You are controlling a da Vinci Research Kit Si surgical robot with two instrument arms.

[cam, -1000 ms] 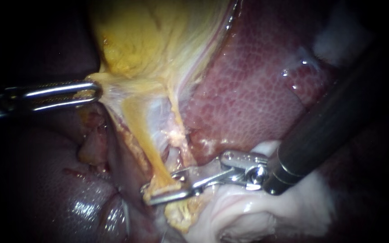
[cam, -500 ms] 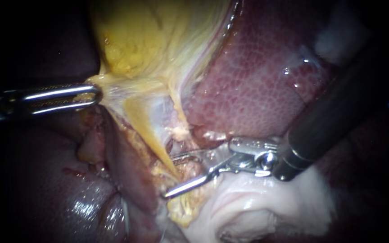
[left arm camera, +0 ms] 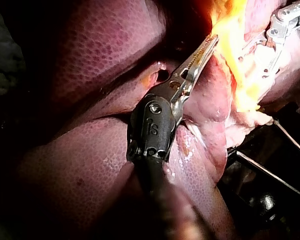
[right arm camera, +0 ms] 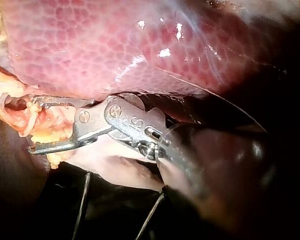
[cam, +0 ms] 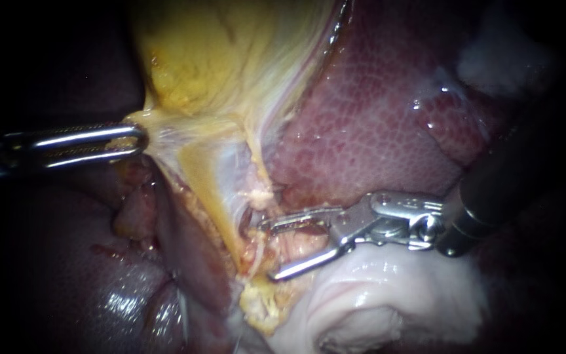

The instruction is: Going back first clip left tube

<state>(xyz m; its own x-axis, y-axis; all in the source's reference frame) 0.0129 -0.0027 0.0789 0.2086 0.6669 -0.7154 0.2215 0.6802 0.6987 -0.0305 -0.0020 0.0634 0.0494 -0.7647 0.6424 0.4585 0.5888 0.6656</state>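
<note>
The right instrument (cam: 266,251) had drawn back off the left tube (cam: 212,190) — jaws apart, empty, just beside its lower end; the left instrument (cam: 137,137) stayed clamped on the gallbladder (cam: 198,59), holding the tube taut; retreat looked underway — no clip was discernible.

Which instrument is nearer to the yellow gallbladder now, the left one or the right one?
Left. My left instrument grips the lower edge of the gallbladder. My right instrument is apart from it, lower down, beside the lower end of the tube.
</note>
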